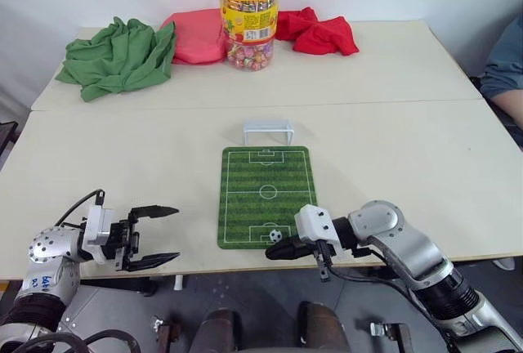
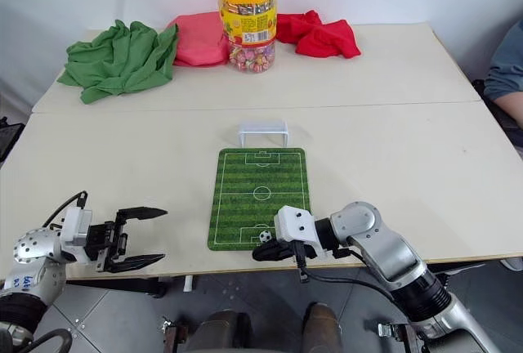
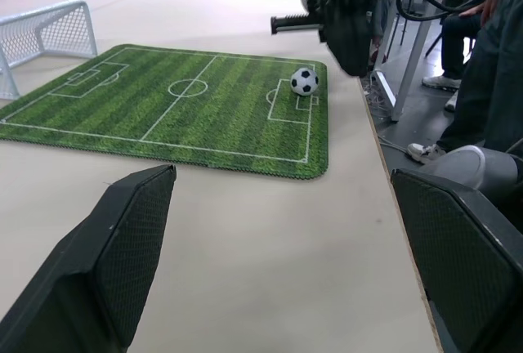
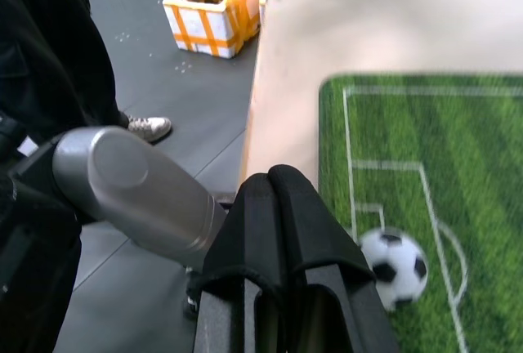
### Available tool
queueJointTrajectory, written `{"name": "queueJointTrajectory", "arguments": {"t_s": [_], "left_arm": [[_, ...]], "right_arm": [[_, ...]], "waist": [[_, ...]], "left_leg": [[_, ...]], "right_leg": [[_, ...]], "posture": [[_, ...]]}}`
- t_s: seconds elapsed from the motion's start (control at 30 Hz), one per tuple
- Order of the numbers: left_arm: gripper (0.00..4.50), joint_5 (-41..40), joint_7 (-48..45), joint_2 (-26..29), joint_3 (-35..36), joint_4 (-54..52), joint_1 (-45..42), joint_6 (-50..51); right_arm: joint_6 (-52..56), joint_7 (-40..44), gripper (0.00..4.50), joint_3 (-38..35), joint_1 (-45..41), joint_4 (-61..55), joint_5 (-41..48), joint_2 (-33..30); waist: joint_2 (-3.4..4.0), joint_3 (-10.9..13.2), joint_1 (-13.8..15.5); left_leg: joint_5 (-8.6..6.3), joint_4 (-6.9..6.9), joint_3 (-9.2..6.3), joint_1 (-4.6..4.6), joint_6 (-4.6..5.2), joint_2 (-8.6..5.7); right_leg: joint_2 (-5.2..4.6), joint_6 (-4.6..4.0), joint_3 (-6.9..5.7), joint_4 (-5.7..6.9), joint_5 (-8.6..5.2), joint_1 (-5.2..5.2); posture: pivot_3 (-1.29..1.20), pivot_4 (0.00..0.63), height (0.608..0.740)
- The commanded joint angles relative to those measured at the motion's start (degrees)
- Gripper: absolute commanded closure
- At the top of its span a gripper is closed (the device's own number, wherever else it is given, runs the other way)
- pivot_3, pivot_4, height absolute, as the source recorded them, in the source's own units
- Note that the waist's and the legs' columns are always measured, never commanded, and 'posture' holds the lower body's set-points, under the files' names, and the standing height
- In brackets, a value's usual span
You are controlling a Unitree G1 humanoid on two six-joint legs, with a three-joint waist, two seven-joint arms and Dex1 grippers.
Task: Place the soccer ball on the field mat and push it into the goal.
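Right gripper (image 1: 276, 250): fingers closed, empty, pointing left, just near of soccer ball (image 1: 275, 235) on field mat (image 1: 266, 196) near edge. Left gripper (image 1: 155, 237): open, level, pointing right. Goal (image 1: 268, 131): beyond mat's far end.

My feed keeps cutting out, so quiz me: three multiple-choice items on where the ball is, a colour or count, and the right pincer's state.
1. Where is the ball?
A. inside the goal
B. on the mat, near its end facing the robot
C. on bare table

2. How many red cloths lie at the far side of the table?
A. none
B. two
C. four

3. How is the right pincer?
A. shut, holding nothing
B. wide open
C. shut on the ball

Key:
1 B: the ball sits on the mat, far from the goal.
2 B: one red cloth lies left of the jar, another right of it.
3 A: its fingers press together beside the ball.
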Motion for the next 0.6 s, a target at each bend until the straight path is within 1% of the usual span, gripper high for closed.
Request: {"name": "queueJointTrajectory", "arguments": {"t_s": [0.03, 0.13, 0.23, 0.37, 0.6], "left_arm": [[0.00, -0.4, -6.4, 1.1, 1.0, -1.0, 0.5, 0.2], [0.00, -0.1, -6.4, 1.1, 1.6, -0.7, -0.1, 0.3], [0.00, 0.1, -6.4, 1.0, 1.6, 0.0, -0.8, 0.2], [0.00, 0.9, -6.4, -0.2, 1.6, 1.9, -3.2, 0.0], [0.00, 2.7, -6.4, -2.2, 0.6, 4.0, -6.3, 0.1]], "right_arm": [[-4.6, -1.1, 4.46, -0.8, -3.4, 6.5, -2.4, 2.2], [-8.8, -4.6, 4.46, -3.6, -9.1, 14.7, -4.8, 4.3], [-7.6, -8.7, 4.46, -7.3, -13.5, 17.4, -4.1, 6.1], [-3.9, -13.5, 4.46, -12.3, -15.2, 14.5, -2.2, 7.4], [2.5, -14.3, 4.46, -13.5, -10.2, 4.2, 0.0, 6.0]], "waist": [[0.00, 0.0, -0.1], [0.00, 0.0, -0.1], [0.00, 0.0, -0.1], [-0.01, 0.0, 0.1], [-0.01, 0.0, 0.0]], "left_leg": [[0.00, 0.00, 0.03, 0.00, 0.00, 0.00], [0.00, 0.00, 0.11, 0.01, 0.00, 0.01], [0.00, 0.01, 0.13, 0.00, -0.01, 0.02], [0.00, -0.03, 0.12, -0.01, -0.01, 0.03], [-0.02, -0.06, 0.18, -0.02, -0.01, 0.03]], "right_leg": [[0.00, 0.00, 0.03, 0.00, 0.00, -0.02], [0.01, -0.01, 0.11, 0.03, 0.00, -0.08], [0.01, -0.02, 0.15, 0.08, 0.01, -0.14], [0.03, -0.02, 0.13, 0.06, 0.01, -0.16], [0.04, -0.02, 0.13, 0.05, 0.01, -0.18]], "posture": [[0.00, 0.150, 0.740], [0.00, 0.150, 0.740], [0.00, 0.150, 0.740], [0.00, 0.150, 0.740], [0.00, 0.150, 0.740]]}}
